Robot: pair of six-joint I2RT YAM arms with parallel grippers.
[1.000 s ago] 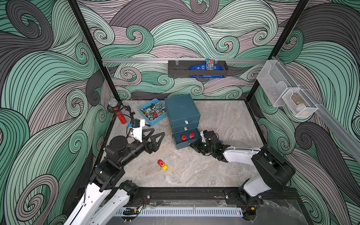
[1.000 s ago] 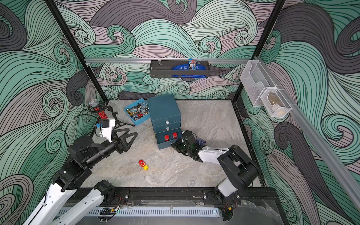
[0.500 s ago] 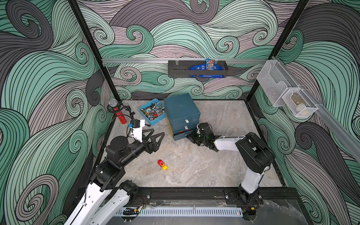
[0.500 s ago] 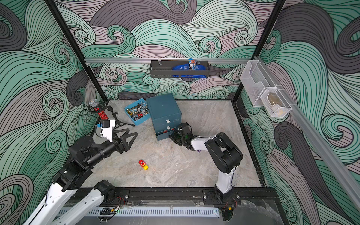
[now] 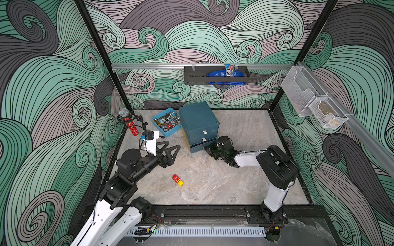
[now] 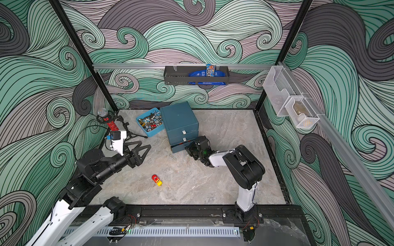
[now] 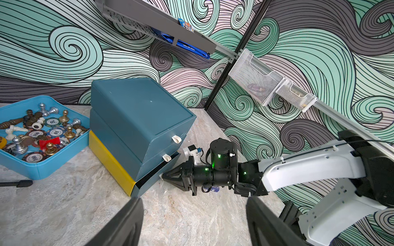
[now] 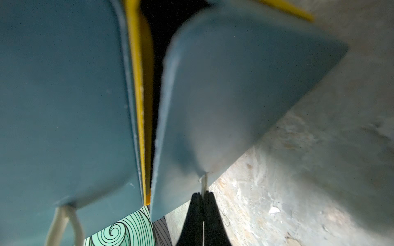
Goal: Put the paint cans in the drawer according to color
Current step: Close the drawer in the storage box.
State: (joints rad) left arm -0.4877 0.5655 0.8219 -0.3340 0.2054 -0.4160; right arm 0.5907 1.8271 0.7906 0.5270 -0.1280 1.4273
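The right arm stretches low, and the right gripper [image 7: 163,177] pinches the tab pull [image 8: 204,181] of the bottom drawer [image 7: 149,183] in the teal drawer cabinet [image 5: 198,119]. The left gripper [image 5: 172,146] hovers spread and empty beside the cabinet. A second ago that drawer stood out, showing two red paint cans; now it is barely ajar.

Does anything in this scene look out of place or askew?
Yes. The bottom drawer of the cabinet stands slightly ajar, with the right gripper shut on its white tab. A toy car lies alone on the table.
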